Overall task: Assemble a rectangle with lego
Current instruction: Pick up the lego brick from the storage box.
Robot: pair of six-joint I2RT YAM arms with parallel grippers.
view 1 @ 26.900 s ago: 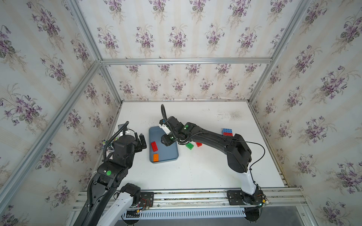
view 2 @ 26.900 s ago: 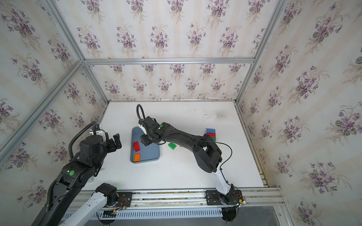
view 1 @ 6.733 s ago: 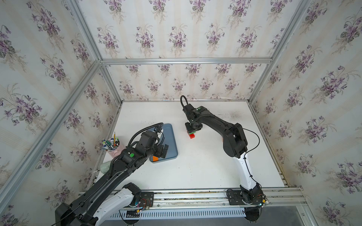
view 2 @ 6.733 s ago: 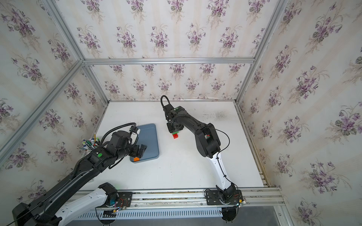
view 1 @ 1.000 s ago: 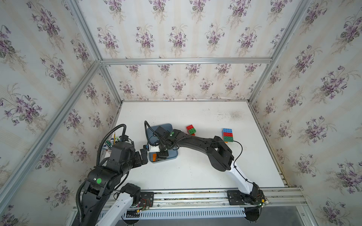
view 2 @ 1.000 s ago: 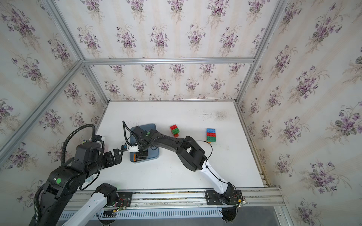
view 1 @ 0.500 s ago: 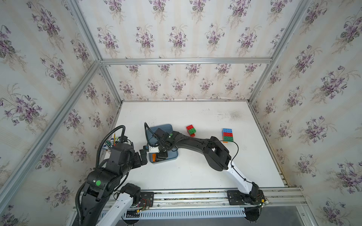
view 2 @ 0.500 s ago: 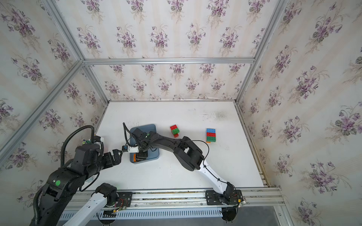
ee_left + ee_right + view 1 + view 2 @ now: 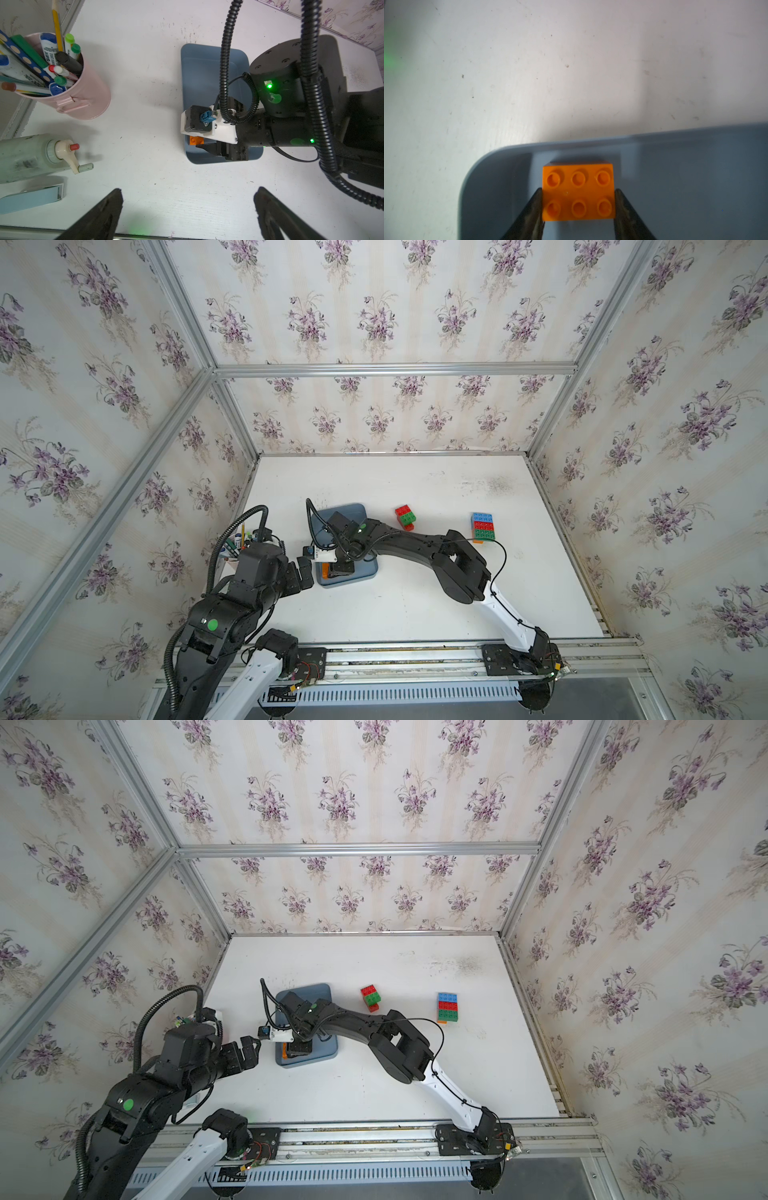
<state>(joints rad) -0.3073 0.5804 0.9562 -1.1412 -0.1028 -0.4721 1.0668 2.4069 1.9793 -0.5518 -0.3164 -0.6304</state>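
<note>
An orange lego brick (image 9: 578, 192) lies in the near left corner of the blue-grey tray (image 9: 695, 166). My right gripper (image 9: 578, 190) is shut on it, one finger pressed against each short side. In both top views the right gripper (image 9: 338, 568) reaches down over the tray (image 9: 349, 512) and hides most of the brick (image 9: 324, 571). A joined block of light blue, red and green lego (image 9: 482, 526) lies at the right. A red and green lego cluster (image 9: 405, 516) lies mid-table. My left gripper (image 9: 189, 189) hangs open and holds nothing, just left of the tray (image 9: 199, 68).
A pink cup of pens (image 9: 68, 83), a pale bottle (image 9: 27, 158) and a light blue flat object (image 9: 31, 198) stand along the table's left edge. Papered walls with metal rails enclose the table on three sides.
The right gripper's fingers have closed in onto the orange brick in the tray. Both arms have shifted and come lower.
</note>
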